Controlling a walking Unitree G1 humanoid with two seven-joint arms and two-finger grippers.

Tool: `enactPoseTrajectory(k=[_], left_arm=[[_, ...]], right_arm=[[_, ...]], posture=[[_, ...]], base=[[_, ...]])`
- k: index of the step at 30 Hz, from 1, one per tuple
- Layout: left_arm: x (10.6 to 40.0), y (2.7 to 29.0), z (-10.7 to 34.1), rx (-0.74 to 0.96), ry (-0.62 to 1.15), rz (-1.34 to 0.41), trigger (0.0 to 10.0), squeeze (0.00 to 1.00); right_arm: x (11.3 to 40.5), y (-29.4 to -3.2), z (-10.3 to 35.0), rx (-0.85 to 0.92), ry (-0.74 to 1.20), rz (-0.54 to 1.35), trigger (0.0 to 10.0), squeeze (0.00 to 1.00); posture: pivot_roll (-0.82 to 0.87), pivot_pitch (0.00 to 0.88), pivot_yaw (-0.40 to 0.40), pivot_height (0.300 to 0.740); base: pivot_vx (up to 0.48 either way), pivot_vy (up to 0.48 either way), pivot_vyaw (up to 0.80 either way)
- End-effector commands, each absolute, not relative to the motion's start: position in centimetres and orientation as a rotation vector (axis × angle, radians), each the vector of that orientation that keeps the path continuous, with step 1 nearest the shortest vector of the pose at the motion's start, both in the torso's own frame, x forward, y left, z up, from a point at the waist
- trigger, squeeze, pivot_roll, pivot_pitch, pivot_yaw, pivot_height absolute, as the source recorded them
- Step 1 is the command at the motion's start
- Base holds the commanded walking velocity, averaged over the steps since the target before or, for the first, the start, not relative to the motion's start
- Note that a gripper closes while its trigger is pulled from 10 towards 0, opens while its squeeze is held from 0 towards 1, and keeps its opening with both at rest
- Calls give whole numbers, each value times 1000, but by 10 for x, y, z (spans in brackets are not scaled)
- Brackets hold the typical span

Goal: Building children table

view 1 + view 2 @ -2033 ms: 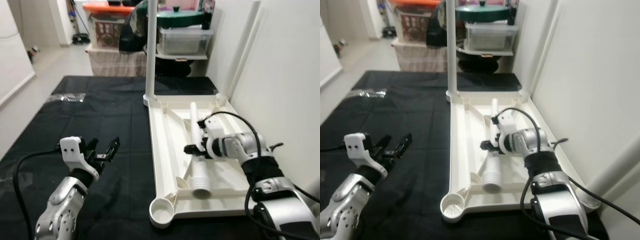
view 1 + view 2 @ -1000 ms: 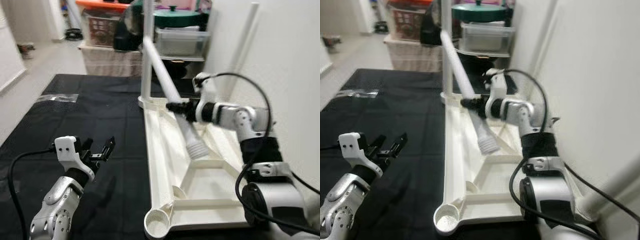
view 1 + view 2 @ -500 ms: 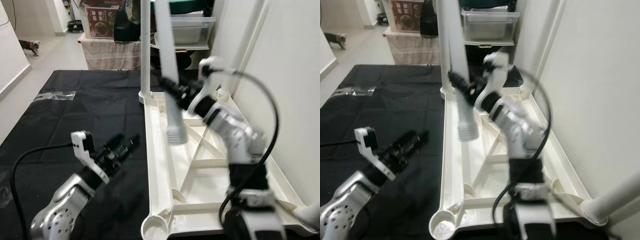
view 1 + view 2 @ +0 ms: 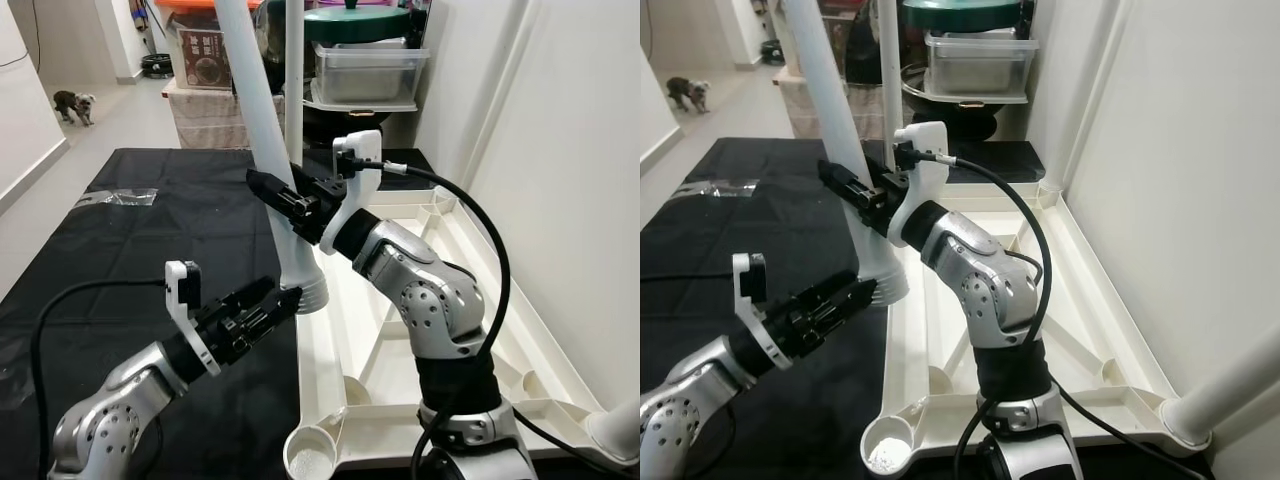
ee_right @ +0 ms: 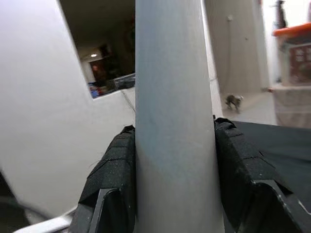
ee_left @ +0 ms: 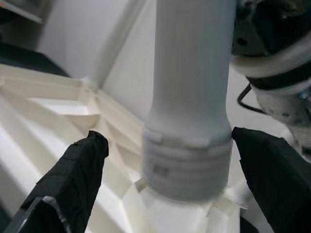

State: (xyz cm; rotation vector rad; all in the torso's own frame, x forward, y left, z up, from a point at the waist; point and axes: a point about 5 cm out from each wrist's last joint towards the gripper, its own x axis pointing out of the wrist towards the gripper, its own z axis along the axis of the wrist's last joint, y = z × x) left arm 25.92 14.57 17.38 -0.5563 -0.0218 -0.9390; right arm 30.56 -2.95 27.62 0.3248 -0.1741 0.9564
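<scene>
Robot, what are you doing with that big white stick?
That stick is a table leg. The right gripper holds it nearly upright, fingers clamped on its middle, with the ribbed end low over the left edge of the upside-down white tabletop. The left gripper reaches in with fingers open on either side of that ribbed end. Three other legs already stand at both far corners and the near right corner.
</scene>
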Motion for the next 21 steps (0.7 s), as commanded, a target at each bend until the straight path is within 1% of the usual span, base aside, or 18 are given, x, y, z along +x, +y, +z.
enactPoseTrajectory(k=[1, 5, 9, 13, 14, 16, 17, 21], left_arm=[[264, 144, 171, -550, 17, -957, 10000, 0], [267, 141, 175, -547, 13, -986, 10000, 0], [272, 125, 181, -523, 24, -1095, 10000, 0], [273, 120, 179, -495, 53, -1145, 10000, 0], [273, 119, 177, -488, 63, -1158, 4353, 0], [273, 118, 176, -483, 70, -1165, 4353, 0], [269, 117, 173, -482, 81, -1184, 0, 0], [264, 116, 167, -476, 100, -1197, 0, 0]], right_arm=[[295, -22, 282, 336, -216, 1017, 0, 0], [291, -19, 281, 343, -214, 1031, 0, 0], [283, -9, 279, 374, -196, 1061, 0, 0], [282, -7, 278, 387, -189, 1058, 0, 0], [283, -6, 278, 391, -189, 1054, 0, 0], [284, -7, 279, 395, -189, 1050, 0, 0], [285, -8, 281, 407, -194, 1038, 0, 0], [287, -10, 284, 422, -203, 1027, 0, 0]], posture=[[22, 0, -65, 740], [17, 0, -61, 740], [6, 0, -51, 740], [6, 0, -49, 740], [6, 0, -49, 740], [6, 0, -49, 740], [3, 0, -46, 740], [3, 0, -46, 740]], base=[[0, 0, 0], [0, 0, 0], [0, 0, 0], [0, 0, 0], [0, 0, 0], [0, 0, 0], [0, 0, 0], [0, 0, 0]])
